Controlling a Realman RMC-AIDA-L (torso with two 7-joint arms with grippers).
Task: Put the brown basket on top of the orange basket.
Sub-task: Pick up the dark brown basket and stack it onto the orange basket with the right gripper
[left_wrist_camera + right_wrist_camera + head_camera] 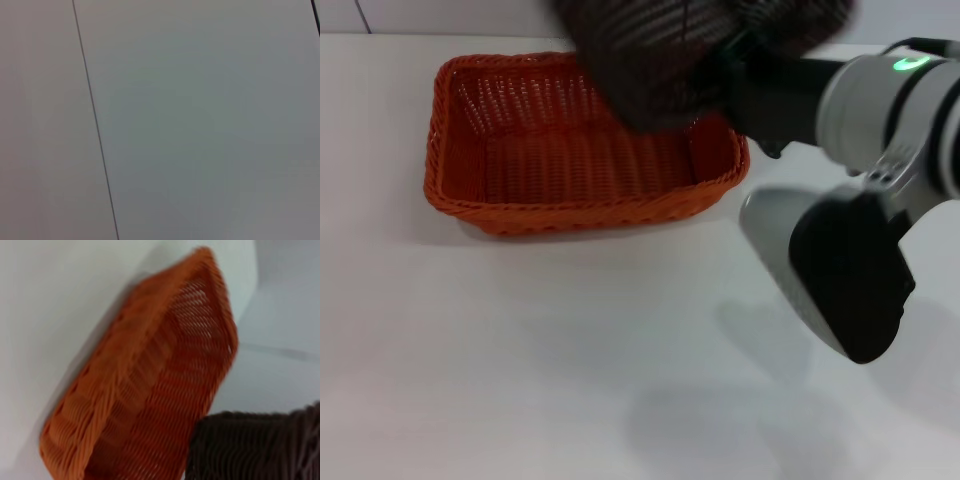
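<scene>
From my right arm, I carry the brown basket (670, 60) with the right gripper (745, 60) clamped on it, above the orange basket's (585, 160) far right corner; next I must centre and lower it.

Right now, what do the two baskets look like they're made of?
Both look like woven wicker or a plastic imitation; which one is unclear. The orange basket shows open-weave sides and a braided rim. The brown basket, raised by the right arm, shows similar dark strands.
</scene>
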